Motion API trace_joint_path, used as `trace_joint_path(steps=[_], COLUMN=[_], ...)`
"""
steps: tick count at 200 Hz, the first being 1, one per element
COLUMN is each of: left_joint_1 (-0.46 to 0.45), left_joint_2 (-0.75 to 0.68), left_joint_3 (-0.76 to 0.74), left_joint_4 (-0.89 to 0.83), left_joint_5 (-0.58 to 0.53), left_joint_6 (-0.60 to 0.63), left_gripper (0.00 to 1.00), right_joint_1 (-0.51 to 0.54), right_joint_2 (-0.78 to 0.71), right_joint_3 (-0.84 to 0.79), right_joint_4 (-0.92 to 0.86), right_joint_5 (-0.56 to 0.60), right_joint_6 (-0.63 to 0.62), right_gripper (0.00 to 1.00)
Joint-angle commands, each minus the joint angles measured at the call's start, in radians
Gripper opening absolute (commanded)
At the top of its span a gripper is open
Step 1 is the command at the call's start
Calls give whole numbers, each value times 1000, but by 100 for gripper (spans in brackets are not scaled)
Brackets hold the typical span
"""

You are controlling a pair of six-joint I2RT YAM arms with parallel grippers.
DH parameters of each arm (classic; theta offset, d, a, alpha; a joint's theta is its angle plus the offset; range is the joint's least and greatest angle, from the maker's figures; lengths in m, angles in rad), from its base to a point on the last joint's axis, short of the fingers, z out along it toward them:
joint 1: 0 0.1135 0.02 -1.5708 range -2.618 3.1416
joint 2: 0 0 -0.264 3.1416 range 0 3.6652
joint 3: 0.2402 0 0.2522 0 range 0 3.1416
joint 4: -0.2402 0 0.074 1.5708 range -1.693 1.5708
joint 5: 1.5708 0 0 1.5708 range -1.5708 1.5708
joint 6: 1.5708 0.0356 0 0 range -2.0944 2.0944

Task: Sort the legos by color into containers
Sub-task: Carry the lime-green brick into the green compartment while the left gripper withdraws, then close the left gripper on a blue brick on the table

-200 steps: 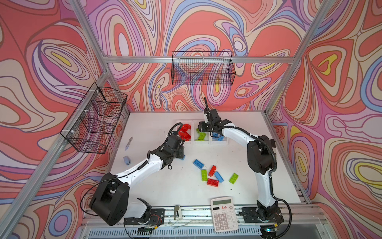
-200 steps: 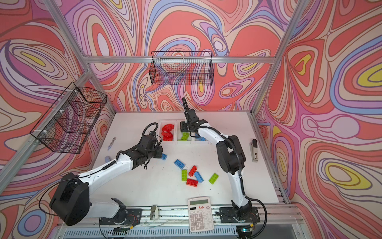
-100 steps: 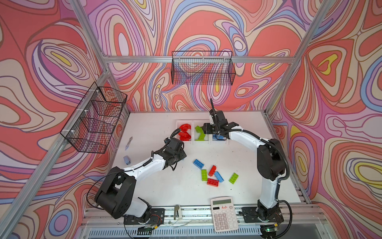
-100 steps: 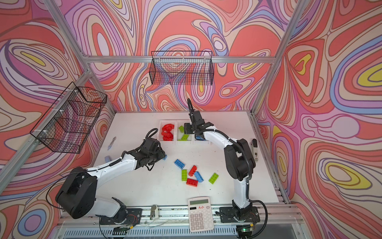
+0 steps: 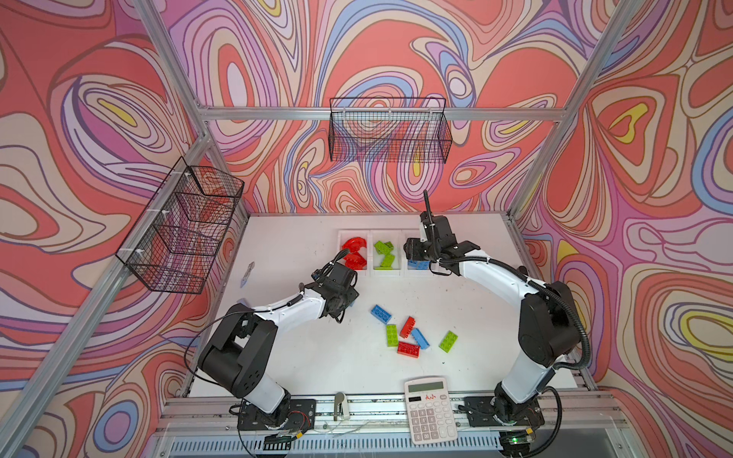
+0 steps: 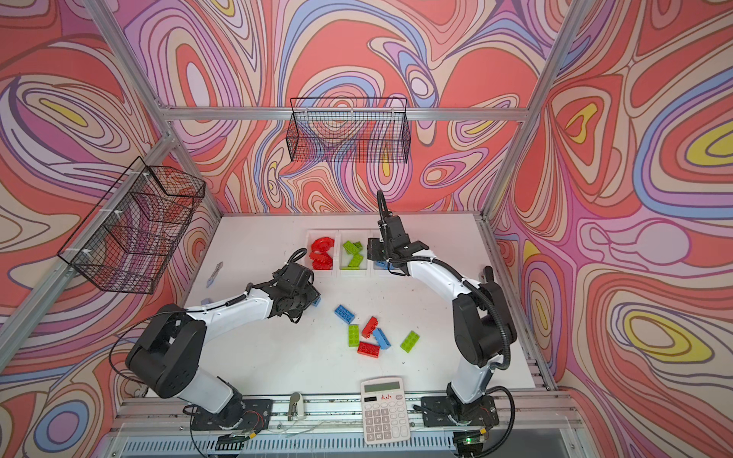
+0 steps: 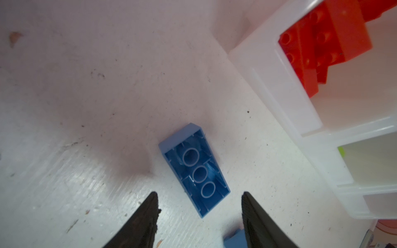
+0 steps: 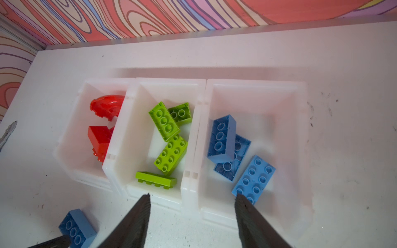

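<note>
Blue lego (image 7: 194,169) lies upturned on counter (image 7: 86,85) just ahead of my spread left claw (image 7: 199,193); right claw (image 8: 192,195) spread, empty.

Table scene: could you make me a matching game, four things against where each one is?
Things:
1 arch
2 calculator
3 upturned blue brick
4 right gripper

Places:
A at the table's front edge
B open, above the bins
C in a bin, among red bricks
D on the table, by the left gripper

Pairs: 1-C, 2-A, 3-D, 4-B
</note>
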Motion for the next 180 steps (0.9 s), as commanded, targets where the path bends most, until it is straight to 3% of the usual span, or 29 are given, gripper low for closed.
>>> trace_joint_path(steps=[1,103,140,180], left_joint_1=[10,57,62,63], left_joint_2=[37,151,188,163], left_joint_3=[31,99,111,79], left_joint_4=[-19,-42,-37,-37], left_joint_5=[-18,6,35,30], left_joint_6=[-39,-17,30,94], left_gripper=[65,62,53,34], right_joint_1=[-5,-18,-26,-96], right_joint_2=[-40,-65,-80,-158], right_joint_3=[-25,-70,-85,-164], right_joint_4=[18,41,30,3], right_joint_5=[5,-19,-14,-39], right_joint_6=[12,24,24,27], right_gripper=[66,66,66,66])
